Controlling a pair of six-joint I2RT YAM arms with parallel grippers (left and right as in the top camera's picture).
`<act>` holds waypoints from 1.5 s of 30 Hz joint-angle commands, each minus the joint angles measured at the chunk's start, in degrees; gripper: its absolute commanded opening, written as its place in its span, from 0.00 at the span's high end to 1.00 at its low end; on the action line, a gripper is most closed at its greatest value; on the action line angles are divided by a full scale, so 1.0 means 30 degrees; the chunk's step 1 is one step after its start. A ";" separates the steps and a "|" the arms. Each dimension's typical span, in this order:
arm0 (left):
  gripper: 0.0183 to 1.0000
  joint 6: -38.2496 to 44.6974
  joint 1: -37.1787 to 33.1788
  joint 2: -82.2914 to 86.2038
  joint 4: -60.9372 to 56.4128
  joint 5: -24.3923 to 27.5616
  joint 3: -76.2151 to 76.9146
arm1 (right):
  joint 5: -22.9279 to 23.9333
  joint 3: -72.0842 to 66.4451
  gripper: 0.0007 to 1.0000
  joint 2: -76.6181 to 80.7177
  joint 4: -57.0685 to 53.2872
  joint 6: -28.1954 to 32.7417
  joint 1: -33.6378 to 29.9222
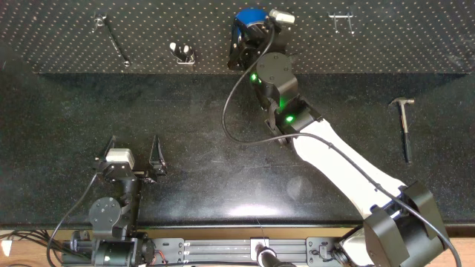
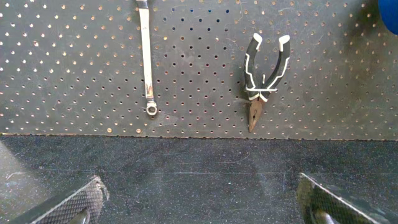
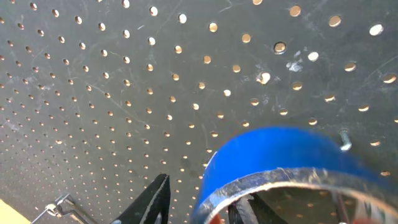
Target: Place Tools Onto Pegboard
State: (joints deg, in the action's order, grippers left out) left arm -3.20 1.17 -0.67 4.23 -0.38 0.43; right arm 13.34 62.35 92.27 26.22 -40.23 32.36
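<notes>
Right gripper point(image 1: 247, 38), top centre: opening around rim of blue tape roll point(image 1: 250, 16) at pegboard point(image 1: 59, 44). Left gripper point(image 1: 133, 142), lower left: fingers wide, empty.

I'm seeing the pegboard point(image 1: 59, 44) running along the far side of the table point(image 1: 200, 170). On it, the wrench point(image 1: 113, 41) is hanging farthest left, with the pliers point(image 1: 182, 53) hanging to its right. Further right, the right gripper point(image 1: 249, 35) is sitting up against the board with the tape roll point(image 1: 250, 16) at its tip. A double hook point(image 1: 341, 22) is sticking out right of that. The hammer point(image 1: 404, 126) is lying on the table near its right edge, in front of the board. The left gripper point(image 1: 133, 150) is sitting near its own base, facing the wrench and pliers.
</notes>
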 commanded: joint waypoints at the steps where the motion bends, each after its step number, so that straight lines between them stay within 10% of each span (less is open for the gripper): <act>1: 0.01 0.0175 -0.0051 0.0153 0.0087 -0.0160 -0.0036 | -0.0430 0.0590 0.68 -0.0022 -0.0131 -0.0022 0.0160; 9: 0.01 0.0175 -0.0051 0.0153 0.0087 -0.0160 -0.0036 | -0.4867 0.0590 0.68 -0.3920 -0.8823 -0.0517 0.0095; 12: 0.01 0.0175 -0.0051 0.0153 0.0087 -0.0160 -0.0036 | -0.5093 0.0313 0.63 -0.6819 -1.7741 -0.0357 -0.0984; 15: 0.01 0.0175 -0.0051 0.0153 0.0087 -0.0160 -0.0036 | -0.5115 -0.4291 0.36 -1.2189 -2.2775 -0.0073 -0.5836; 18: 0.01 0.0175 -0.0051 0.0153 0.0087 -0.0160 -0.0036 | -0.5428 -0.3191 0.29 -1.0265 -2.7817 0.6710 -1.4681; 20: 0.01 0.0175 -0.0051 0.0153 0.0087 -0.0160 -0.0036 | -0.1020 -0.1122 0.10 -0.4699 -3.0301 1.1052 -1.6772; 24: 0.01 0.0175 -0.0051 0.0153 0.0087 -0.0160 -0.0036 | 0.0364 -0.0495 0.08 0.0138 -2.7285 1.9212 -1.9081; 27: 0.01 0.0175 -0.0051 0.0153 0.0087 -0.0160 -0.0036 | -0.3606 -0.0503 0.06 0.0546 -2.4837 2.1551 -2.0582; 35: 0.01 0.0175 -0.0051 0.0153 0.0087 -0.0160 -0.0036 | -0.5836 -0.0495 0.07 0.2659 -2.3329 2.2090 -2.2673; 45: 0.01 0.0175 -0.0051 0.0153 0.0087 -0.0160 -0.0036 | -0.4167 -0.0444 0.06 0.3432 -2.4378 2.4174 -2.2564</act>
State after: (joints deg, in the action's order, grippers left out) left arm -3.20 1.17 -0.67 4.25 -0.38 0.45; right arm -1.85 61.14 100.73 -46.09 30.15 -35.31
